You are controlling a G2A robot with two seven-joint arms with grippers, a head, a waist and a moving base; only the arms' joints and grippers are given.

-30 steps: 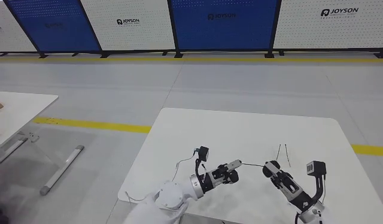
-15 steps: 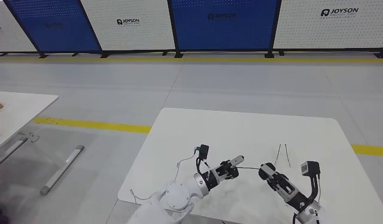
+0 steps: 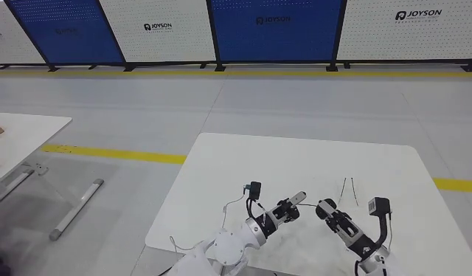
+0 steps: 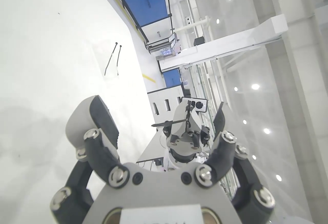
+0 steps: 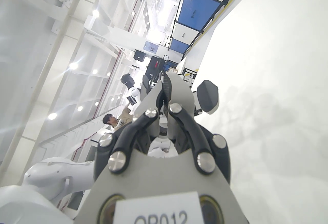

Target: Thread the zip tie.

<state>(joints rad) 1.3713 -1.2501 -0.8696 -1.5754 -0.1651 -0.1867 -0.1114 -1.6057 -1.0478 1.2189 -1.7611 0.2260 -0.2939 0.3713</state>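
Zip tie [image 4: 167, 123]: pinched in my right claw [image 4: 185, 120] and held above the surface [image 3: 243, 165], near its near edge and about midway along. The free strap sticks out sideways toward my left claw [image 4: 159, 109].
Right claw: closed on the tie, pads pressed together.
Left claw: spread wide and holding nothing, facing the right one. The strap's end is near it, but I cannot tell whether it lies between the fingers.
Handling: I judge the tie very light, thin and springy. The strap should bend aside at a nudge, and its smooth faces may slip between pads.
Where to hold: I would take the strap close behind its tip, flat side to the pads, so little free length can flex.
Spare ties [image 3: 348, 190]: two lie side by side on the surface's right half, farther from the near edge than my claws.
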